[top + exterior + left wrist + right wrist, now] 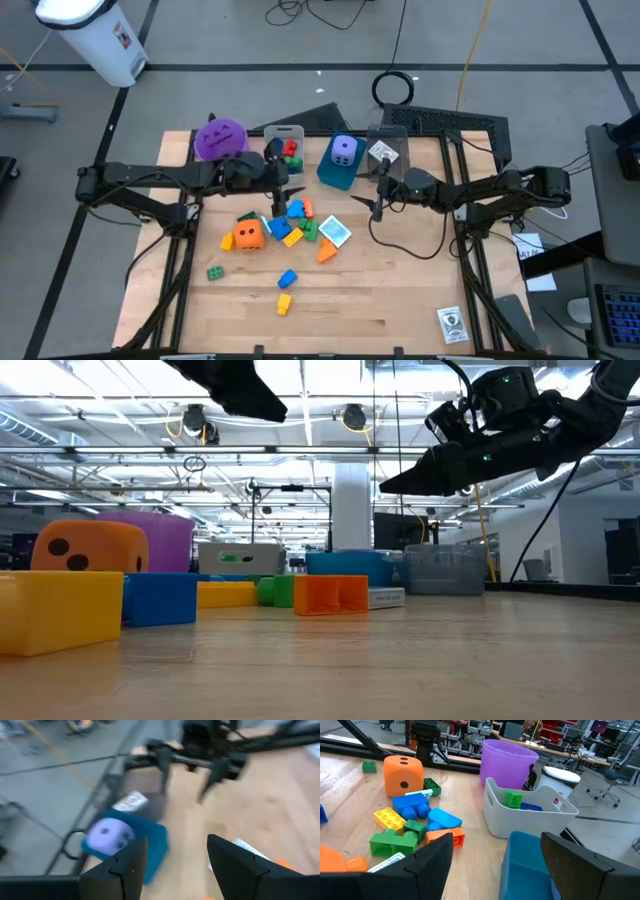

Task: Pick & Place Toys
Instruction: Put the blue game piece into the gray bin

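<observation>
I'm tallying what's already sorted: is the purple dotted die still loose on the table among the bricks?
No: in the high view the purple die sits inside the blue bin, apart from the brick pile.

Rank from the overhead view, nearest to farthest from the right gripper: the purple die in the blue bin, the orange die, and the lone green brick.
Measured from the right gripper in the high view:
1. Purple die, in the blue bin, at the table's back.
2. Orange die, in the pile's left part, past mid-table.
3. Green brick, alone at the left front.

Both arms [150, 185] [500, 190] reach inward, raised, jaws apart.
</observation>
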Robot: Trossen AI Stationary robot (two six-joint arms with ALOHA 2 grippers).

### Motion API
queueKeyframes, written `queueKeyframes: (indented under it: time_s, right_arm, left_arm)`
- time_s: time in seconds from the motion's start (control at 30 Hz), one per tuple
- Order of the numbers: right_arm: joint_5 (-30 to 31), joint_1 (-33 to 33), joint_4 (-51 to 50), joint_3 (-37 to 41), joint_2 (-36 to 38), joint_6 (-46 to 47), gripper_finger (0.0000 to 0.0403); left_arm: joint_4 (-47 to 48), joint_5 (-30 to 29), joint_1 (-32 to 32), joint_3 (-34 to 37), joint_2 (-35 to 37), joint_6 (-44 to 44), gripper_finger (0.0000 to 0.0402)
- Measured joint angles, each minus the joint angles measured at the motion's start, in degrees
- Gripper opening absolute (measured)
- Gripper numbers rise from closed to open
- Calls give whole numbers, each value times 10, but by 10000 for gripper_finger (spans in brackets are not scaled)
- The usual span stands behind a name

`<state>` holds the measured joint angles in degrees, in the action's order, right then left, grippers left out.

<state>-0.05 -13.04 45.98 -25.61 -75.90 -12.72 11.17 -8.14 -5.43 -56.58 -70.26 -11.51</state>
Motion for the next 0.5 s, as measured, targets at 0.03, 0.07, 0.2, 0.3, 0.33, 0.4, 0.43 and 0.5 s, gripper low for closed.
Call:
queueKeyframes:
  time_s: [0.03, 0.07, 0.2, 0.3, 0.33, 0.4, 0.43, 0.5]
  right_arm:
    - [0, 0, 0, 0, 0, 0, 288]
    - [0, 0, 1, 0, 0, 0, 288]
    - [0, 0, 9, 0, 1, 0, 288]
    - [0, 0, 9, 0, 1, 0, 288]
    - [0, 0, 9, 0, 1, 0, 288]
    - [0, 0, 9, 0, 1, 0, 288]
    - [0, 0, 8, 0, 1, 0, 288]
    - [0, -1, 9, 0, 1, 0, 288]
  left_arm:
    - [7, 17, 1, 0, 0, 2, 214]
    - [12, 29, 3, 0, -2, 7, 214]
    - [82, 38, 14, 0, -5, 36, 214]
    - [122, 32, 18, 0, -5, 70, 214]
    - [132, 31, 19, 0, -5, 80, 214]
    - [138, 30, 19, 0, -5, 95, 214]
    - [136, 30, 19, 0, -5, 100, 214]
    - [134, 31, 19, 0, -5, 102, 214]
